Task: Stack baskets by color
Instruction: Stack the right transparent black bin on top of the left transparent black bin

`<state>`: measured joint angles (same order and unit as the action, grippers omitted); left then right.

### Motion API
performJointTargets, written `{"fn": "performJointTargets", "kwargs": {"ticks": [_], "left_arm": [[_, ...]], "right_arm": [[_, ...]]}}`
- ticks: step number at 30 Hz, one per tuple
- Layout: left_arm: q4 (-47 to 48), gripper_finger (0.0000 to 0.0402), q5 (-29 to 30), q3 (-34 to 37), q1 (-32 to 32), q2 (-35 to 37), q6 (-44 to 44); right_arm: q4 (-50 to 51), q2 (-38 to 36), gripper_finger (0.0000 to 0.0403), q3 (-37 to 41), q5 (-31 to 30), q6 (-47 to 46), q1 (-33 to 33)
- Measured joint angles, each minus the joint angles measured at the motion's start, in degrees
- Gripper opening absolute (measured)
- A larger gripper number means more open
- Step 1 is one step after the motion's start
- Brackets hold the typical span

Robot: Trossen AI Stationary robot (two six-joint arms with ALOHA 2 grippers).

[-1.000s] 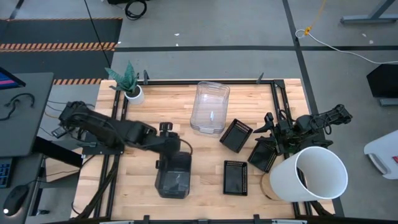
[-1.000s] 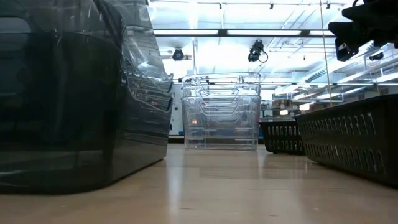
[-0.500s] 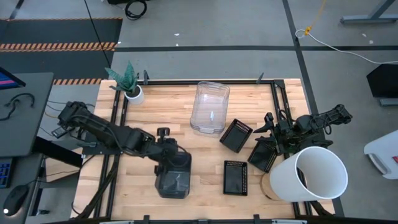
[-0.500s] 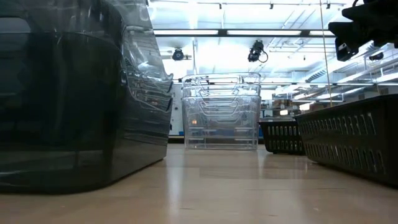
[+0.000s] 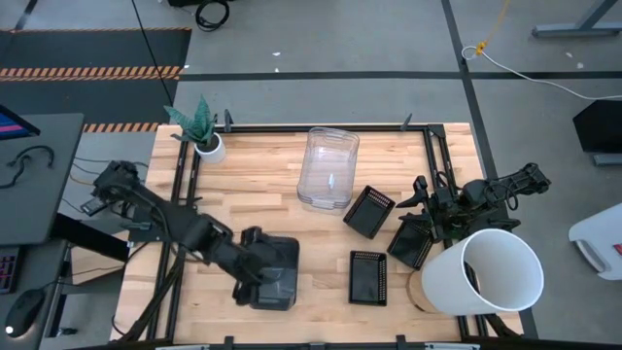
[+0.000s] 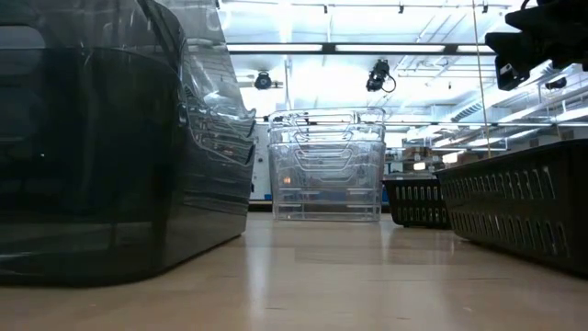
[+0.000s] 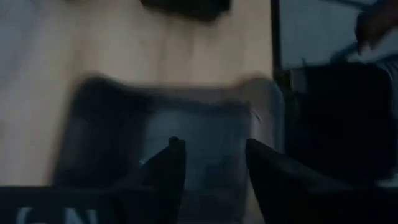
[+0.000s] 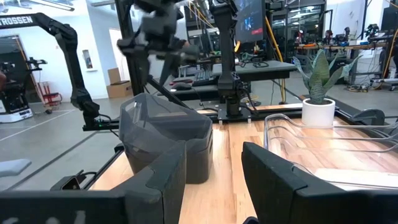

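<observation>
From where I sit, the smoky grey stack (image 5: 272,272) lies nearest, low in the high view just left of centre on the table (image 5: 321,233); in the low view its walls look nested several deep, so I judge the grey bins done, though I cannot count them for certain. My left claw (image 5: 249,288) hangs over that stack's left edge, and in the left wrist view its two fingers (image 7: 171,163) stand apart with the dark bin beneath them and nothing pinched between. Just right of that, low centre, one black mesh basket (image 5: 368,277) lies alone on the wood. Further up and right, a second mesh basket (image 5: 369,211) sits tilted, apart from the first, and a third (image 5: 412,240) lies under my right claw (image 5: 428,226), beside the big white bucket (image 5: 492,270). The right wrist view shows that claw's fingers spread and empty. So the mesh set is what I judge still left: three pieces, none nested. Farthest, at upper centre, the clear stack (image 5: 328,167) stands together, its rims layered in the low view, with the small plant pot (image 5: 208,146) off at the upper left.
</observation>
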<state>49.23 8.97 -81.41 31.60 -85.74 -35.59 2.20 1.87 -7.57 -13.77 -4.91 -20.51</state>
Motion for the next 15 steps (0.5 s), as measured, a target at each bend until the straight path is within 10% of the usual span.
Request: {"fn": "performJointTargets", "kwargs": {"ticks": [15], "left_arm": [[1.05, 0.0241, -8.56, -4.59, 3.56, -8.05, -7.26]], "right_arm": [[-0.01, -0.02, 0.0161, -0.02, -0.01, -0.02, 0.02]]}}
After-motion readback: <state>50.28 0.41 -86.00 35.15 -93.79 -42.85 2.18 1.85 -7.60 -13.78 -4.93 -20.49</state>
